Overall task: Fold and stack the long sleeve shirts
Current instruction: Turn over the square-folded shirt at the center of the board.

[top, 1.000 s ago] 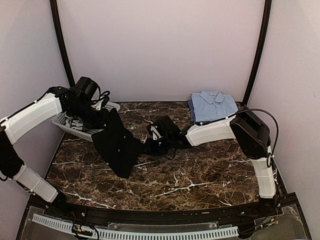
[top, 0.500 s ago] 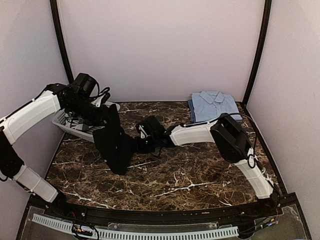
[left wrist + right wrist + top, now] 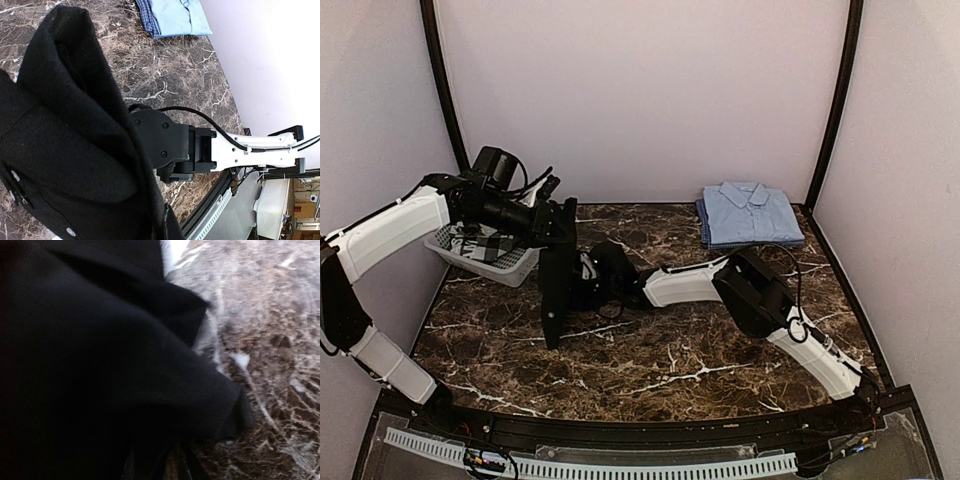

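The left gripper (image 3: 558, 212) is pressed together on the upper edge of the black shirt (image 3: 555, 285) and holds it up above the left part of the marble table (image 3: 700, 350). From that pinch the shirt hangs as a narrow, bunched vertical strip. Its lower end reaches down towards the near left of the table top, but whether it touches the surface cannot be told. In the left wrist view the cloth fills the near side in thick folds, with two small pale buttons along a seam at the lower left.

The right gripper (image 3: 582, 285) is in against the right side of the hanging strip, close to the table top, with its arm stretched low across the middle of the table. Its own camera sees almost only black cloth with blurred marble beside it. The fingers are hidden, so I cannot tell whether they are spread or pinching the shirt.

The light blue shirt (image 3: 748, 212) lies folded, collar up, at the far right corner of the table, on top of a blue checked cloth (image 3: 147, 17). A white basket (image 3: 480, 255) stands at the far left edge, behind the left arm.
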Action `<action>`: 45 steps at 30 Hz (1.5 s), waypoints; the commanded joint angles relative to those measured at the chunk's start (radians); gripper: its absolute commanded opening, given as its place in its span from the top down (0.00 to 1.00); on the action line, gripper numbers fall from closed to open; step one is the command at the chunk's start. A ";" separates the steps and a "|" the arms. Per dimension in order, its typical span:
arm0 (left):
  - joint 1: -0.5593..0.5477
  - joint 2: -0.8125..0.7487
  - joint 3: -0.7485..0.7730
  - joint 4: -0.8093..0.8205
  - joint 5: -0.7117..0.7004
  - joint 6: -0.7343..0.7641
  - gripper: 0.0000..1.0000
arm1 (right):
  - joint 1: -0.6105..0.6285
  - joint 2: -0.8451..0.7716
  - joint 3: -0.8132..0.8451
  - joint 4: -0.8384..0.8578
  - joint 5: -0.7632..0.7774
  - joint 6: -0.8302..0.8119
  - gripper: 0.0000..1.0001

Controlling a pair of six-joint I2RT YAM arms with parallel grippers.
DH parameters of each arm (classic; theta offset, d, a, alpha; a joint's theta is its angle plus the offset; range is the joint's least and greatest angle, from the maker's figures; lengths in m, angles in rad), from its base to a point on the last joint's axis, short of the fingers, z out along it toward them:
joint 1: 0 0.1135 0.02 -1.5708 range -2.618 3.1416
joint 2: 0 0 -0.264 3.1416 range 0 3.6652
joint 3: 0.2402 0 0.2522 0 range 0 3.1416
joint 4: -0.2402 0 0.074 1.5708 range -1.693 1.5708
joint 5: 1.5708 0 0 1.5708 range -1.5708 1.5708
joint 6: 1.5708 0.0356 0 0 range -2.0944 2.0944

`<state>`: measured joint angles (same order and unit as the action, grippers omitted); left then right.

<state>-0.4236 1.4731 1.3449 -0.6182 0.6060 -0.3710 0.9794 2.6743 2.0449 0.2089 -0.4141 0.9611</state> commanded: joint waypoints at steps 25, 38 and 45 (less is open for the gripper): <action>-0.220 0.134 -0.066 0.402 0.006 -0.236 0.93 | -0.367 -0.875 -0.863 0.073 0.011 -0.148 0.29; -0.392 0.377 0.157 0.486 -0.242 -0.388 0.33 | -0.438 -1.216 -1.117 -0.266 0.162 -0.326 0.13; -0.252 0.160 -0.099 0.390 -0.355 -0.316 0.34 | -0.345 -1.160 -1.153 -0.286 0.216 -0.328 0.15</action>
<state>-0.7460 1.7729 1.3544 -0.1478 0.3523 -0.7425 0.5846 1.4830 0.9012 -0.0734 -0.2401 0.6518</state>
